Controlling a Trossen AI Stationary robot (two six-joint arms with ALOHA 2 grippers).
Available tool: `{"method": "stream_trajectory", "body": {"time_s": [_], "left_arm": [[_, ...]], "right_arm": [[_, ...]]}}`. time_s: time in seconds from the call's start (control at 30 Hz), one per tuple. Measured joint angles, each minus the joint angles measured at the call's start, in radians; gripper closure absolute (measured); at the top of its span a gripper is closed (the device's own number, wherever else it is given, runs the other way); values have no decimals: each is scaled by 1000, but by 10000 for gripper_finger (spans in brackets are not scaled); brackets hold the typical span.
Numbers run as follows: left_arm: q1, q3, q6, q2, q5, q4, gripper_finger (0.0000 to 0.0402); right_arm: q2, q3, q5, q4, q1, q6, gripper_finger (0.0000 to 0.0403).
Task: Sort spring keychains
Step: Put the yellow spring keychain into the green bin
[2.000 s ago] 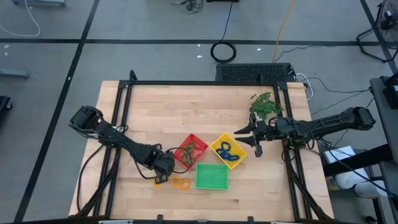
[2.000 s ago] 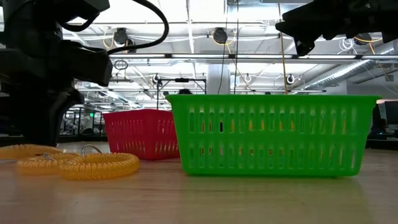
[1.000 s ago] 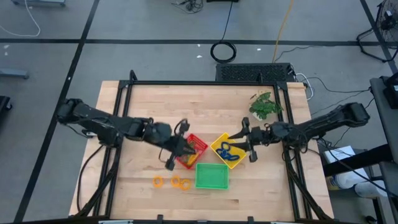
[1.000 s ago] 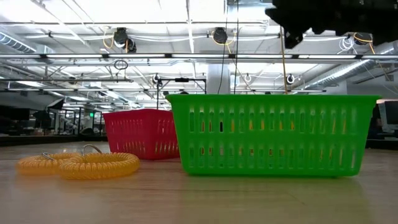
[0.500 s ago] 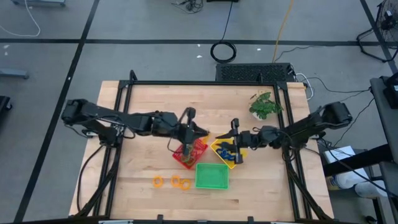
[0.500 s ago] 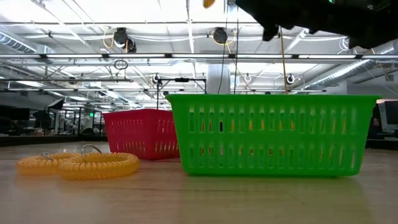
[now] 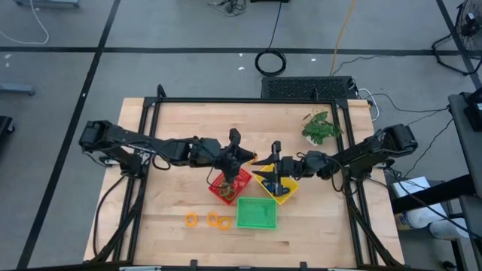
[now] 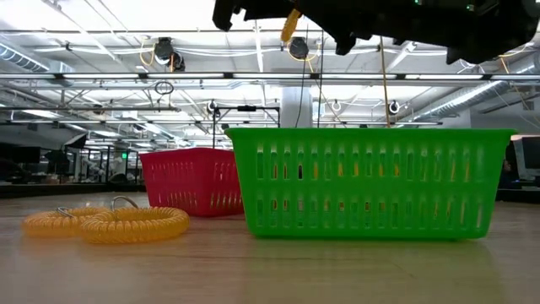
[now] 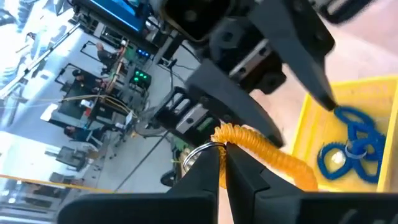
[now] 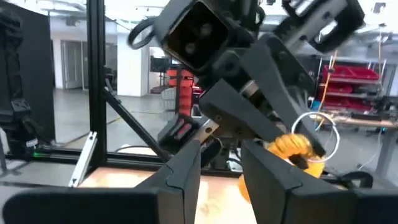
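Note:
My left gripper (image 7: 248,159) hangs above the gap between the red tray (image 7: 220,188) and the yellow tray (image 7: 286,192), shut on an orange spring keychain (image 9: 264,148). My right gripper (image 7: 269,167) faces it from the table's right, above the yellow tray. It is open, its fingers (image 10: 186,180) apart with nothing between them. Blue spring keychains (image 9: 351,149) lie in the yellow tray. Orange spring keychains (image 7: 218,220) (image 8: 135,225) lie on the table, left of the green tray (image 7: 257,213). My left gripper pinches the orange keychain at its metal-ring end (image 9: 213,146) between its two fingertips. The fingers come roughly level from the table's left. The orange coil (image 10: 291,147) sticks out past the fingertips and droops, lifted clear of the trays.
A leafy plant (image 7: 320,126) stands at the table's far right. The green tray's wall (image 8: 371,181) fills the low view, with the red tray (image 8: 190,179) behind it. The two grippers are close together over the trays.
My left gripper has carried the orange keychain up from the table toward the table's right and far side, rolling as it went. My right gripper has moved left over the yellow tray toward it. Both now show at the low view's top.

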Motion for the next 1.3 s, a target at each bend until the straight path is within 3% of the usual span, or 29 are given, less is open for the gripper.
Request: {"method": "stream_trajectory", "body": {"time_s": [0.23,0.5,0.7,0.9,1.13,1.3], "left_arm": [[-46,23,157,0,-178,-10,386],[-86,29,211,0,-230,-12,387],[-98,29,215,0,-234,-26,395],[-96,29,205,-1,-234,-27,388],[-91,29,197,-1,-234,-27,387],[-91,29,176,-1,-233,-36,395]], "right_arm": [[4,1,-1,-43,-2,51,300],[4,1,55,-80,-15,68,296],[4,1,48,-84,-44,102,260],[3,45,-79,-104,-68,154,233],[3,122,-105,-221,-69,106,241],[3,124,-106,-242,-80,94,270]]}}
